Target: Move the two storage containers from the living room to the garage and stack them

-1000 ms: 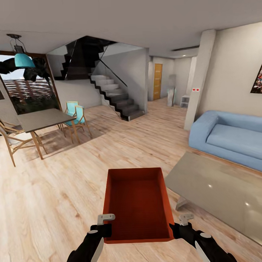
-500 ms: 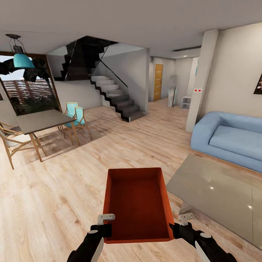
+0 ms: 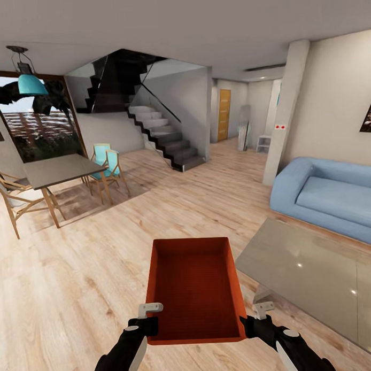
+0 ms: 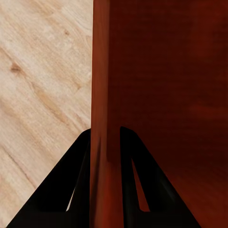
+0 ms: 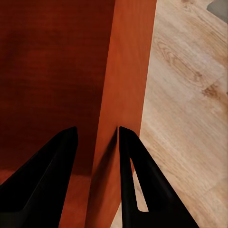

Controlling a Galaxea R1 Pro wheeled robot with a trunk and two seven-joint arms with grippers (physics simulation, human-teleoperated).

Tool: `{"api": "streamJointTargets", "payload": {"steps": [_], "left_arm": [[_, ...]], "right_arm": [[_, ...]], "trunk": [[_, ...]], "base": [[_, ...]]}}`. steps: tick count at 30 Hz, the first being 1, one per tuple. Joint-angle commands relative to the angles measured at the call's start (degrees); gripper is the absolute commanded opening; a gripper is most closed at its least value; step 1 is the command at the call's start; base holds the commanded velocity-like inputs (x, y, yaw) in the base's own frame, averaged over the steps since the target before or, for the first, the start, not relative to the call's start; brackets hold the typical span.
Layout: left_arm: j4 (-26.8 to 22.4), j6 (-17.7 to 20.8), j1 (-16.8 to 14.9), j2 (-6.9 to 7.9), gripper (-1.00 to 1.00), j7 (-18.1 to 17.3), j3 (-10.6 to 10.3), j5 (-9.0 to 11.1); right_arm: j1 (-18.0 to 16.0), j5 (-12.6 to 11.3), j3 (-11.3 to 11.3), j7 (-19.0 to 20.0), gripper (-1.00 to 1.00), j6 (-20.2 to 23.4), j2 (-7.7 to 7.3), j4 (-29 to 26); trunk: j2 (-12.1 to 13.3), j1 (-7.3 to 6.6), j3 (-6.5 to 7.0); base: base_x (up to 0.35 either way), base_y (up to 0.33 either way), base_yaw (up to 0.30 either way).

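**Orange-red box up and held, view settling toward the hallway**

Orange-red and open-topped, the container (image 3: 193,289) rides out in front of the robot, carried above the plank floor (image 3: 102,263) with one gripper on each side of its near end. The left gripper (image 3: 150,316) is clamped on the left wall; the left wrist view shows that thin wall running straight between its dark fingers (image 4: 71,185), one outside, one inside. The right gripper (image 3: 258,316) does the same on the right wall, and the right wrist view shows fingers (image 5: 133,175) straddling it, the outer one tight against the wall, a sliver of gap on the inner one.

What's changed? The box and both grippers sit at the same spot in the head view as a second ago, so the grasp is steady. The room is what slid: over the first half second the sofa (image 3: 327,196) and glass table (image 3: 312,277) drifted a touch right and the dining table (image 3: 59,171) edged left, and since then almost nothing. That reads as the base rolling slightly forward, then pausing.

For the task, this looks like the carry stage: one container in hand, living room all around, no garage in sight. The hallway with the orange door (image 3: 223,115) past the staircase (image 3: 162,135) seems the likely way out. The table corner close on the right is the thing to clear.
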Motion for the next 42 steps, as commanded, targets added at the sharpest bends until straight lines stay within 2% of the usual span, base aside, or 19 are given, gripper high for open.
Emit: {"api": "streamJointTargets", "payload": {"steps": [1,7,17,42], "left_arm": [[-0.28,0.41,-0.07,-0.09,-1.0,0.16,1.8,-1.49],[-0.28,0.41,-0.07,-0.09,-1.0,0.16,1.79,-1.49],[-0.28,0.41,-0.07,-0.09,-1.0,0.24,1.77,-1.52],[-0.28,0.41,-0.07,-0.09,-1.0,0.16,2.86,-1.52]], "right_arm": [[0.0,-0.08,0.01,0.11,-1.0,0.38,-0.07,-0.1],[0.0,-0.08,-0.03,0.11,-1.0,0.38,-0.07,-0.1],[0.0,-0.08,-0.04,0.11,-1.0,0.38,-0.07,-0.1],[0.0,-0.07,-0.02,0.11,-1.0,0.38,-0.07,-0.1]], "trunk": [[-0.11,0.02,-0.13],[-0.11,0.02,-0.16],[-0.11,0.02,-0.16],[-0.11,0.02,0.74]], "base": [[0.0,0.0,0.0],[0.078,0.0,0.0],[0.304,0.045,0.0],[0.278,0.206,0.0]]}}
